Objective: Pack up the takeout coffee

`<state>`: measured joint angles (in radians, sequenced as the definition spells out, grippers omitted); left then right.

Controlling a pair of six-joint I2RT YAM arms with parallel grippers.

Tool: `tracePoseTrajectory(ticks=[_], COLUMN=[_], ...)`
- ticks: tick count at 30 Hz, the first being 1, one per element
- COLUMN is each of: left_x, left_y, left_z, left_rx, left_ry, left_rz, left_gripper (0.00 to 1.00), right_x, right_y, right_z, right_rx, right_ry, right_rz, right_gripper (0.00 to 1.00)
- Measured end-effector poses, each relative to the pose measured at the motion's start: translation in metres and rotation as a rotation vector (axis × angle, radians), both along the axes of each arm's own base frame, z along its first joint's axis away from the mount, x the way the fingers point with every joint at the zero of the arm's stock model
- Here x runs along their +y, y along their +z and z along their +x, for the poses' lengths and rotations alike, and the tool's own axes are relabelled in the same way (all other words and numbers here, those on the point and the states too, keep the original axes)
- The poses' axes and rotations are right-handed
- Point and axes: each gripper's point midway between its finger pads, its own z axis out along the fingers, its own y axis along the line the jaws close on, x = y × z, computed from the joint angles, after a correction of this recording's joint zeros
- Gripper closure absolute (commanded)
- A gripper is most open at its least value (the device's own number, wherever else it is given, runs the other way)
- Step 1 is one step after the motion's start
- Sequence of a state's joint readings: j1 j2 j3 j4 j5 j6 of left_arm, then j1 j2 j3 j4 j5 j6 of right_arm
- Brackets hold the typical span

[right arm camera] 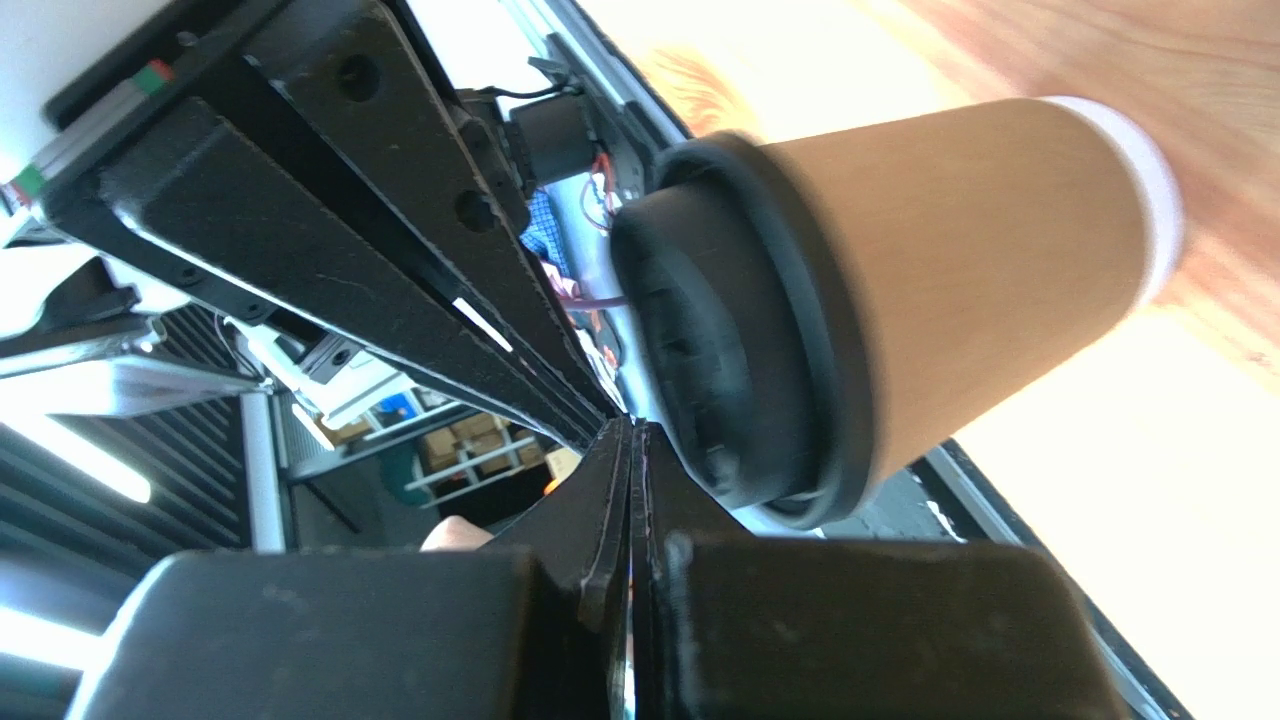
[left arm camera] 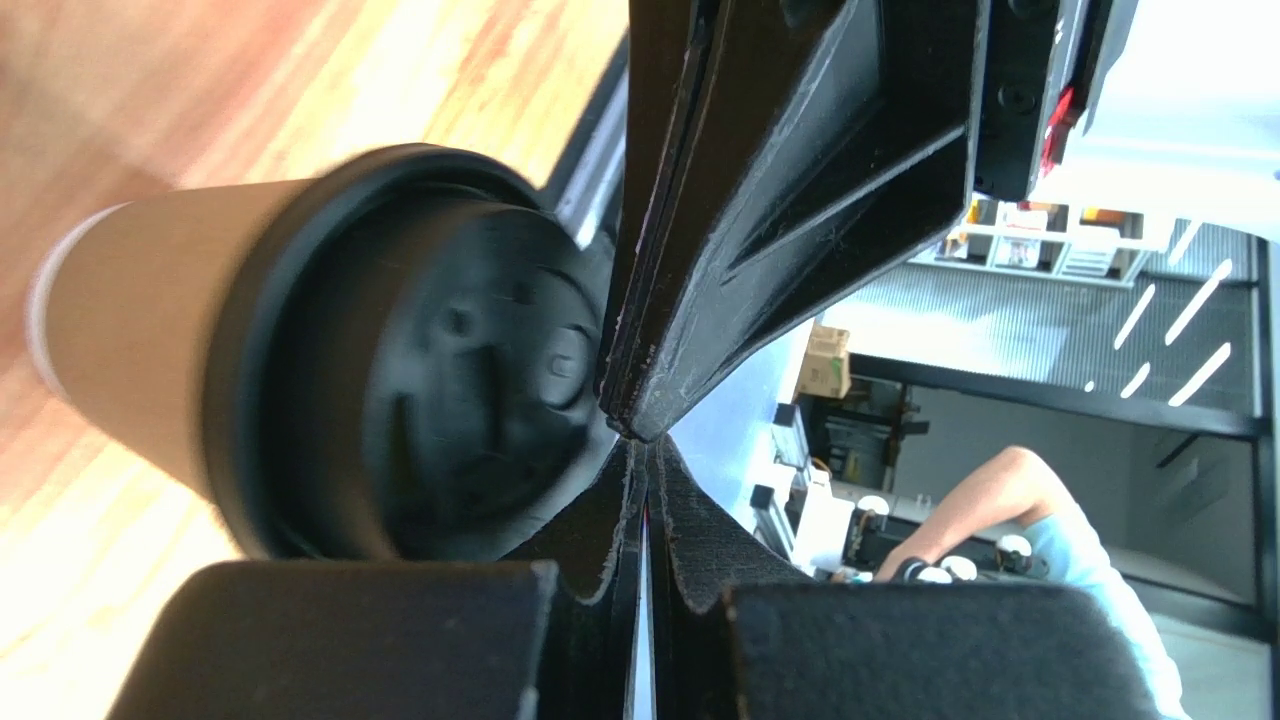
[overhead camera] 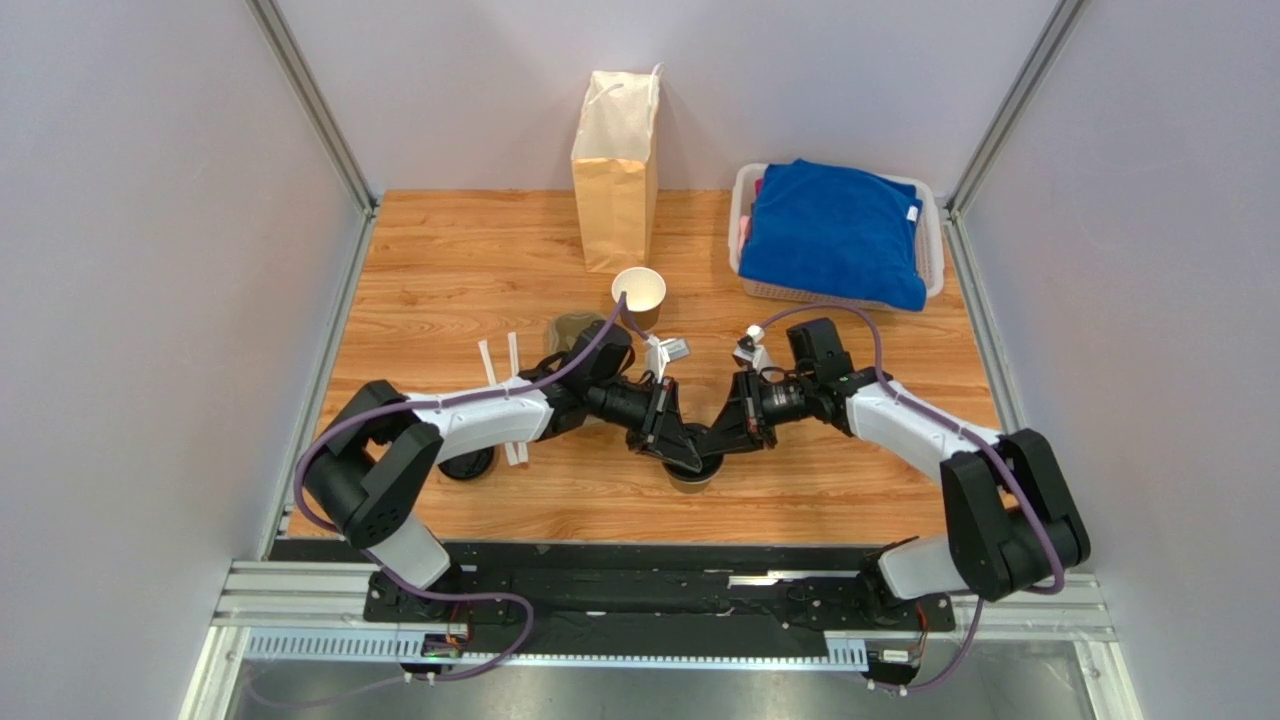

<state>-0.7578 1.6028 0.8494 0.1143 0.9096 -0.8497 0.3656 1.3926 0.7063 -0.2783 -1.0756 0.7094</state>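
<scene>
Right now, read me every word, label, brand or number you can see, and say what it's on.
No text is readable.
Takeout coffee lid: raised marks, too blurred to read.
Brown paper bag: plain, no print showing.
Background cardboard box: too small to read.

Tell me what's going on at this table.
Both arms meet at the lidded coffee cup near the table's front edge. The left gripper and the right gripper are each shut, with their fingertips right beside the cup's black lid rather than around the cup. Whether they touch the lid is hard to tell. The paper bag stands at the back, so the coffee is not packed yet.
</scene>
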Motion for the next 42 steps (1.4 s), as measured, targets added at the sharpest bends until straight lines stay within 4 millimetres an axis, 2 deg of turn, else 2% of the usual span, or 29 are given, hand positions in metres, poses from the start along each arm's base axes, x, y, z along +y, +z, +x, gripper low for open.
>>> tracePoseTrajectory(ticks=[5,16,25,42], left_x=[0.001,0.002,0.005,0.007], left_y=[-0.016,-0.021,-0.023,-0.025], left_z=[0.0,0.0,0.007,0.012], left_rx=[0.053,0.12,0.15,0.167], left_ry=[-0.008,-0.046,-0.075,-0.116], left_rz=[0.025,0.005,-0.054,-0.111], left_gripper=[0.99,1.0,1.0,1.0], right_x=[0.0,0.002,0.001,0.0], right_y=[-0.018,-0.023,-0.023,-0.024], right_z=[-0.001,-0.001,0.007,0.008], right_rx=[0.062,0.108,0.165,0.149], right_ry=[0.017,0.074,0.093,0.106], right_rz=[-0.023,0.015,0.072,0.076], right_gripper=[1.0,1.0,1.0,1.0])
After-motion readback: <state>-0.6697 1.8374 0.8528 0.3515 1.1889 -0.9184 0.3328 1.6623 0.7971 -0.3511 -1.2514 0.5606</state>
